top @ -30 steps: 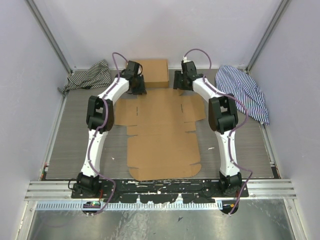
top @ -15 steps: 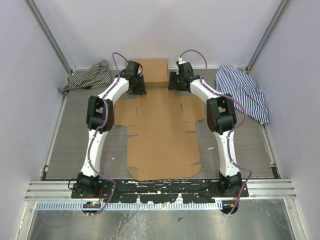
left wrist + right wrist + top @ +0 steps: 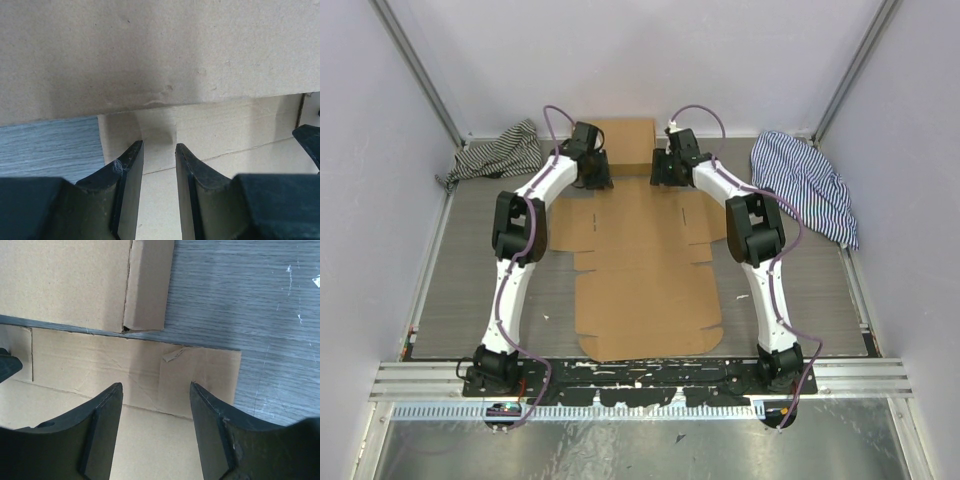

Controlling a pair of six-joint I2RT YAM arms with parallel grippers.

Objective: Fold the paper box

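Grey wood-grain worktop (image 3: 470,270) fills centre of overhead frame, pale walls around. Paper box (image 3: 645,270) lies flat and unfolded at centre, between both arms. Left hand (image 3: 157,147) at sheet's upper-left corner, fingers narrowly apart, nothing between. Right hand (image 3: 155,386) at sheet's upper-right corner, fingers wide apart over flap. Formed cardboard box (image 3: 625,140) just beyond, upper centre. Striped cloth (image 3: 500,150) upper left, second striped cloth (image 3: 805,185) upper right.

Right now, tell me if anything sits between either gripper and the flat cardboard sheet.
Nothing visible does. The left gripper and right gripper hang open over the far edge of the paper box; the formed box lies just beyond it.
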